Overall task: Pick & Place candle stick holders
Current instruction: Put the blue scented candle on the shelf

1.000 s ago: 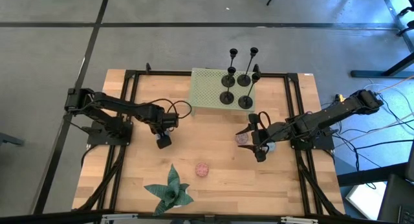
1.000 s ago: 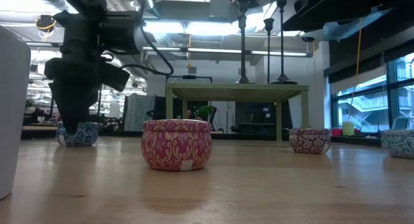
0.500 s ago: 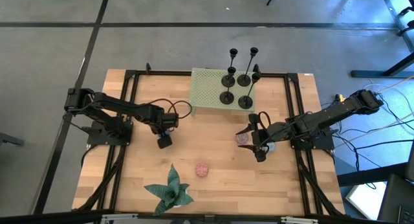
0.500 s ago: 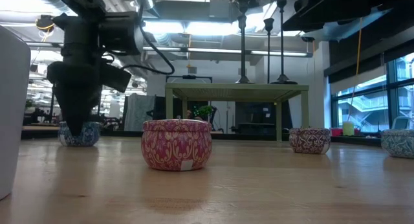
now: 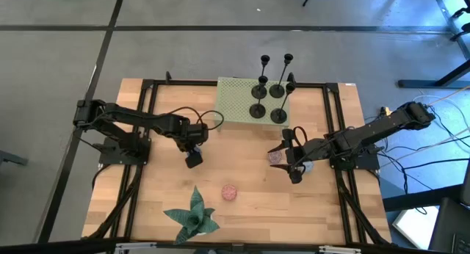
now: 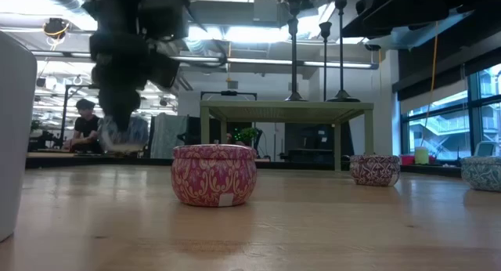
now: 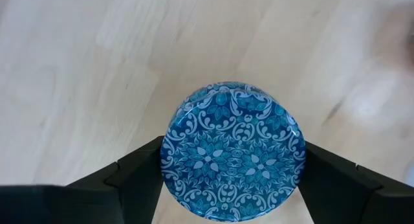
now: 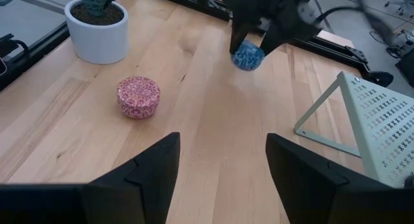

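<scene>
Blue-patterned round tin (image 7: 233, 151) sits clamped, seemingly lifted, between left gripper (image 7: 233, 160) fingers (image 7: 139, 175).

Overhead camera straight down, low camera level, both sharing pink tin (image 5: 230, 191)

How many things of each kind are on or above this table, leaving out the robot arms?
Candle stick holders: 4
Pink patterned tins: 2
Blue patterned tins: 2
Potted plant: 1
Green perforated stand: 1
Total: 10
</scene>
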Robot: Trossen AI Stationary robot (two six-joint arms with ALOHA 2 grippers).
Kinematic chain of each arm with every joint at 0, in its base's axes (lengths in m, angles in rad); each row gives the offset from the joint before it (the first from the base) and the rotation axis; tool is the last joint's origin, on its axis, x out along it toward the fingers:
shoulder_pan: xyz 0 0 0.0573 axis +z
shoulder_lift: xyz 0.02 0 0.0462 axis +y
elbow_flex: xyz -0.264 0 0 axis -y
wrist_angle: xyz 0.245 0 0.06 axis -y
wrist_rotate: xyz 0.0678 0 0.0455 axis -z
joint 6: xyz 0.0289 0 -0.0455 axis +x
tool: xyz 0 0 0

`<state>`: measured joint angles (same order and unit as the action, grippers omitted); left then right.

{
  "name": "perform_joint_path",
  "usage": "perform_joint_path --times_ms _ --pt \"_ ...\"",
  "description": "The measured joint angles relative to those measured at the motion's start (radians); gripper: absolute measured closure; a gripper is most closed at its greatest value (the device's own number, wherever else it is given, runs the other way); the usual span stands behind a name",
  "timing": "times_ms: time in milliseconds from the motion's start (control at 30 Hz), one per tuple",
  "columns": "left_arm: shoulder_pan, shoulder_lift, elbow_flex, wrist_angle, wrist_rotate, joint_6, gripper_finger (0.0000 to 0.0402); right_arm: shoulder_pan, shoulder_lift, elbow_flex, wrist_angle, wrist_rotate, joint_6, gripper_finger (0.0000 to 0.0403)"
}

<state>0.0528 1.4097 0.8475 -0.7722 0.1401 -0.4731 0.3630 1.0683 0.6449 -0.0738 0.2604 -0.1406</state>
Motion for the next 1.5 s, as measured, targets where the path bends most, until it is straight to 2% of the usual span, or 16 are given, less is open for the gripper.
perform_joint_path --times_ms 300,500,700,1167,1367,1500 --pt "0.0 0.0 0.257 -0.251 -0.178 0.071 0.0104 0.0 0.0 0.0 0.0 0.0 0.0 0.0171" --pt "0.031 0.0 0.371 -0.269 -0.302 0.128 0.0104 0.0 0.0 0.0 0.0 0.0 0.0 0.0171" --pt "0.124 0.0 0.406 -0.257 -0.333 0.12 0.0103 0.0 0.0 0.0 0.0 0.0 0.0 0.0171" --pt "0.429 0.0 0.408 0.174 -0.315 0.179 0.0103 0.0 0.0 0.0 0.001 0.0 -0.027 0.0171" --pt "0.462 0.023 0.41 0.297 -0.303 0.17 0.0103 0.0 0.0 0.0 0.001 0.0 -0.028 0.0171" --pt "0.452 0.094 0.41 0.344 -0.303 0.152 0.0103 0.0 0.0 0.0 0.001 0.0 -0.028 0.0171"
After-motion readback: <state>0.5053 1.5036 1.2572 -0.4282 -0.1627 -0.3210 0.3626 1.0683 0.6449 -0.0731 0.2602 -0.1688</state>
